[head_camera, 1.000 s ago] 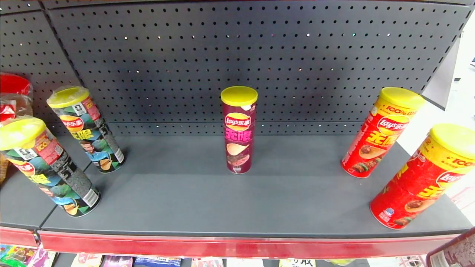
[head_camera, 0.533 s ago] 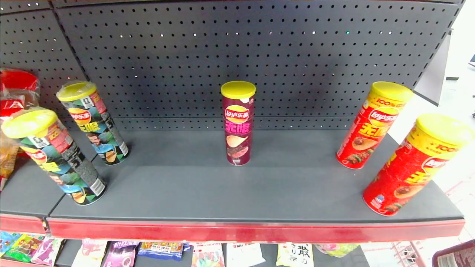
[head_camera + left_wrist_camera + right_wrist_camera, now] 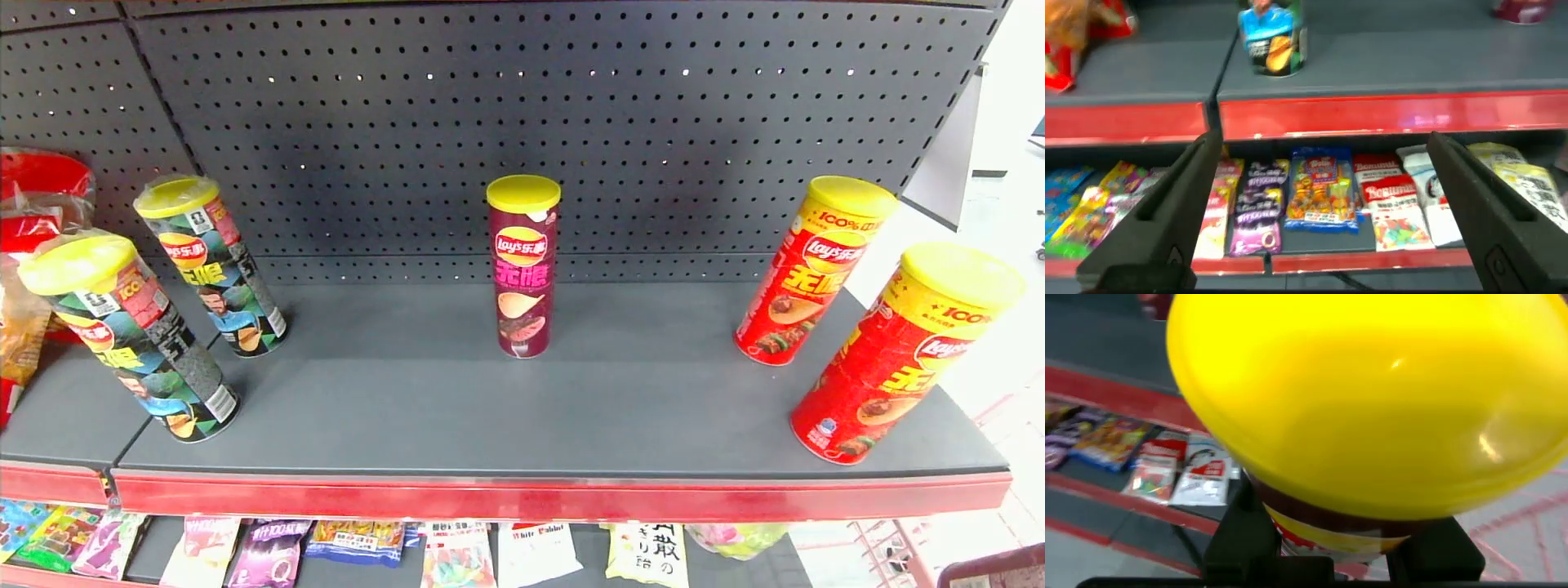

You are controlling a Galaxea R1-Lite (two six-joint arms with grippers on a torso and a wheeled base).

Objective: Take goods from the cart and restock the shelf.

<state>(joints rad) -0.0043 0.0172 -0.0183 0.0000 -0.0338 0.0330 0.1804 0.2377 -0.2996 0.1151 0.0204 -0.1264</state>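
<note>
So the right claw (image 3: 1343, 543) is clenched around a chip can (image 3: 1372, 400), gripping the body just under its big yellow lid. That lid blocks most of the right wrist view. Past it you can just make out the red front lip (image 3: 1118, 388) of the shelf (image 3: 522, 408) and some snack bags (image 3: 1176, 469) on the level below, so the can is out in front of the shelf, not on it. The left claw (image 3: 1319, 143) is spread wide with nothing in it, also out front, with the lip and the lower row of bags showing between its fingers (image 3: 1167, 212). Up on the shelf, a maroon can (image 3: 522, 265) stands upright in the middle, back toward the pegboard panel (image 3: 522, 122) and well apart from everything else. On the right there's a back red can (image 3: 812, 269), plus a front red can (image 3: 906, 351) near the shelf's end and close to the front edge. On the left sit a back patterned can (image 3: 211, 265) and a front patterned can (image 3: 131, 335), both in dark wraps. Beyond those at the far left is some red-topped bagged stuff (image 3: 33, 204), can't tell what exactly. All five shelf cans have yellow lids.
</note>
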